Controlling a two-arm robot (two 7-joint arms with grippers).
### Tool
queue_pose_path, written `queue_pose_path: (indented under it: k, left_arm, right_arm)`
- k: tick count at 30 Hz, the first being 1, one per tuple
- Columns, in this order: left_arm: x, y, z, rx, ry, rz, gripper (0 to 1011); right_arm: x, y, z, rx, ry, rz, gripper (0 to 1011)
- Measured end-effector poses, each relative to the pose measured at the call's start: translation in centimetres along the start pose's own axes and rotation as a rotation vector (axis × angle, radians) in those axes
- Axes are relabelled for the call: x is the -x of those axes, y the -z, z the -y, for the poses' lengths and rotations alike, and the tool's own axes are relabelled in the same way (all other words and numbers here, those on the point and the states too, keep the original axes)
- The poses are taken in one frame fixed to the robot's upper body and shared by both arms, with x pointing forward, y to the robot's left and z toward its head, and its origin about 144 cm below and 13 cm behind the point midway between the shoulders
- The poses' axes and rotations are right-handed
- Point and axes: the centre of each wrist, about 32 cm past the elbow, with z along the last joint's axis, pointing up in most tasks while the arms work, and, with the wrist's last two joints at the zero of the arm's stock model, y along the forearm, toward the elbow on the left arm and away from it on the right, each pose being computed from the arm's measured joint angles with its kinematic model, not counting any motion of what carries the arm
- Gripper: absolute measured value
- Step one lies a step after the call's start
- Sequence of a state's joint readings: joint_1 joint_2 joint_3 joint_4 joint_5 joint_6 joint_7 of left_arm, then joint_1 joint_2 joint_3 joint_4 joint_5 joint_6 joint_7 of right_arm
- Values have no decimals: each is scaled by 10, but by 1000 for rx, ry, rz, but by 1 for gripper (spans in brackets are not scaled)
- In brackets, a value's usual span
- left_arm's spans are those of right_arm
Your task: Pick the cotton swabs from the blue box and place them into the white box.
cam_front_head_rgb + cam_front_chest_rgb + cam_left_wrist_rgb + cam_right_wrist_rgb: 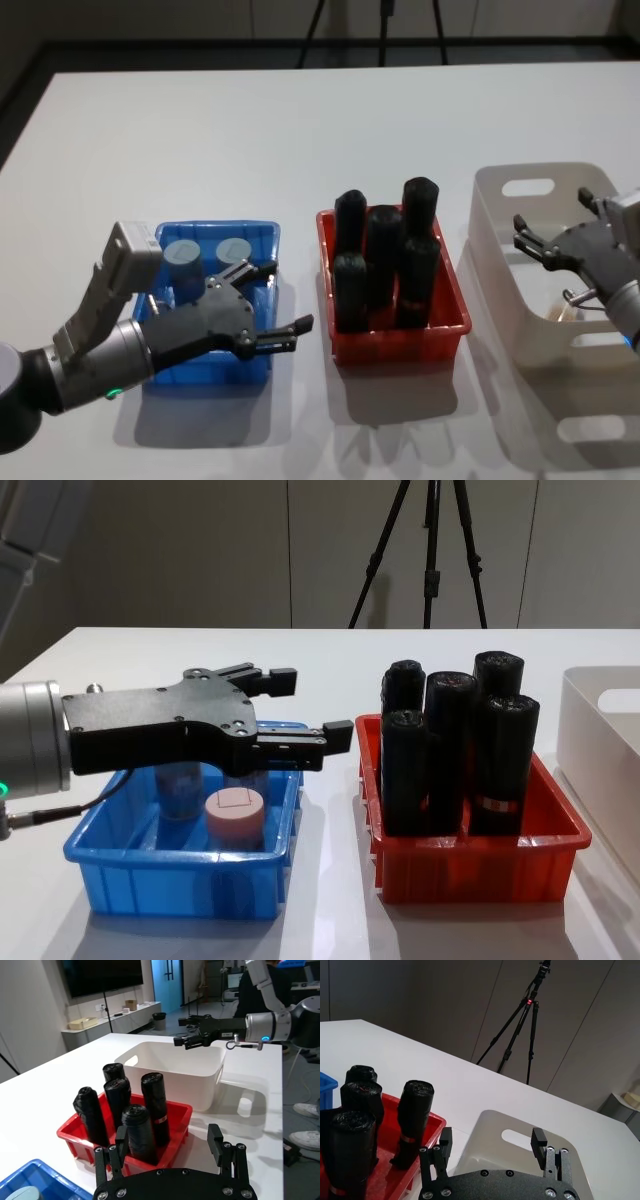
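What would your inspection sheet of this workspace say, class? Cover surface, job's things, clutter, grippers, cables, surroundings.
Surface: white table.
Job's things: cotton swabs stand in the blue box; white box on the robot's right.
Clutter: red tray holding five black rolls.
Grippers: left gripper open over blue box; right gripper open over white box.
Cables: thin cable near left gripper.
Surroundings: tripod behind table.

The place looks like a robotics lab in an office-style room. A plain white desk [250, 130] stands before grey panelled walls [180, 550], with a camera tripod [534, 1015] behind it (a red light [530, 1003] glows on it). A large dark wall screen [102, 975] hangs above a low white sideboard [117, 1022].
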State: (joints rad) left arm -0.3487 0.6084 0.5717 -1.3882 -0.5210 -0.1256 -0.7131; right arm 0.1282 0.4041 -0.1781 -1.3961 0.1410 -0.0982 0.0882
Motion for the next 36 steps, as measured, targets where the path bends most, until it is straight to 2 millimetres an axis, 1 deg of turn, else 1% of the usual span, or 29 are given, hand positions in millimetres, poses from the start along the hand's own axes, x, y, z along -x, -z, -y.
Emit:
queue_pose_path:
  k: [9,19,36]
  left_arm:
    - [3,5,-4,-28,-125,20,1001]
    - [7,10,-10,-57,-270,46,1002]
    - [13,19,-19,-100,-498,96,1001]
  right_arm:
    - [3,-4,-3,-5,-47,52,1001]
    - [4,-4,-1,3,-86,98,1001]
    - [4,-4,0,6,-95,111,1001]
